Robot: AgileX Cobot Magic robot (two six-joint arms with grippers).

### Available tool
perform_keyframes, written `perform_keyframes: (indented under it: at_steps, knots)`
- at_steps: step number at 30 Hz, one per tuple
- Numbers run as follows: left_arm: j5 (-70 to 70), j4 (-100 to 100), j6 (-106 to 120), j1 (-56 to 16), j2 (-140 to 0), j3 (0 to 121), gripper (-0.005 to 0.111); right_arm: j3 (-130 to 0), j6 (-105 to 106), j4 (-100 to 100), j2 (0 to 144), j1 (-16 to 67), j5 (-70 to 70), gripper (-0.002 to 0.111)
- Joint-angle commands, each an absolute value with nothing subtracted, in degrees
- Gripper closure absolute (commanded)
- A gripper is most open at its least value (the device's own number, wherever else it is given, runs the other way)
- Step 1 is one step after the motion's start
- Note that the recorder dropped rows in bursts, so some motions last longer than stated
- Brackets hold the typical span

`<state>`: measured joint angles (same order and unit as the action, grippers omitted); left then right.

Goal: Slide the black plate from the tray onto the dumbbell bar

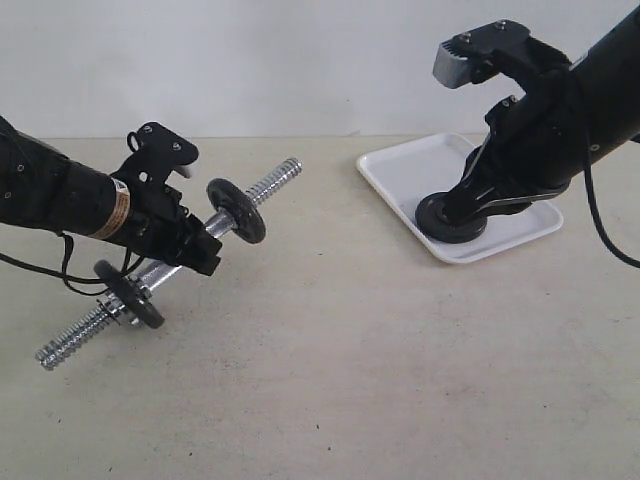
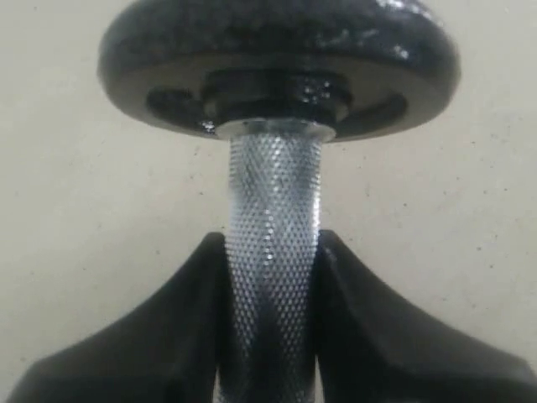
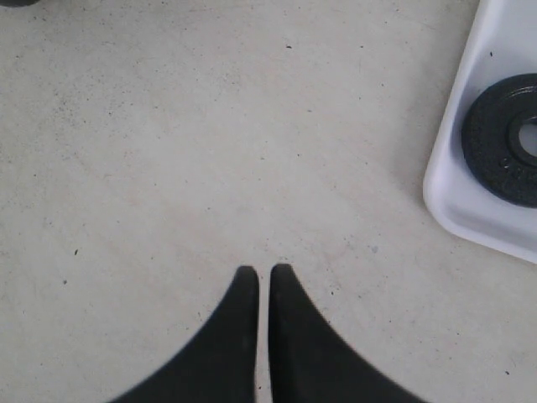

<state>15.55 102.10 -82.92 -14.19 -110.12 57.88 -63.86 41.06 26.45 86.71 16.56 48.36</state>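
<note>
1. The dumbbell bar (image 1: pixel 272 182) is held tilted above the table (image 1: pixel 330 380) by the left gripper (image 1: pixel 195 250), which is clenched on the knurled middle.
2. Two black discs are already carried on the bar: an upper disc (image 1: pixel 236 210) just past the gripper, and a lower disc (image 1: pixel 128 293) toward the other threaded end.
3. The black plate (image 1: pixel 440 226) is found lying flat in the tray (image 1: pixel 405 165), near its front corner.
4. The right gripper (image 3: pixel 262 270) is closed to a thin slit with nothing in it. In its wrist view it is seen over bare table beside the tray.
5. The task is judged barely begun: the plate is not yet grasped, and lifting, carrying and threading it onto the bar's free upper end are all left.
</note>
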Motion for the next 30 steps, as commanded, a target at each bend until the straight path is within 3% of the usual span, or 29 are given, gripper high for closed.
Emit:
perform_keyframes:
  at_steps: [1, 14, 30]
  knots:
    - [16.7, 99.9, -92.9, -14.3, -108.4, 59.1, 0.102, -64.0, 41.1, 26.3, 86.7, 16.6, 48.4, 0.109]
    - [13.2, 99.9, -112.4, -14.3, -108.4, 59.1, 0.102, -64.0, 41.1, 26.3, 86.7, 16.6, 49.0, 0.109]
    - [13.0, 99.9, -116.2, -14.3, -108.4, 59.1, 0.102, -64.0, 41.1, 26.3, 86.7, 16.6, 49.2, 0.109]
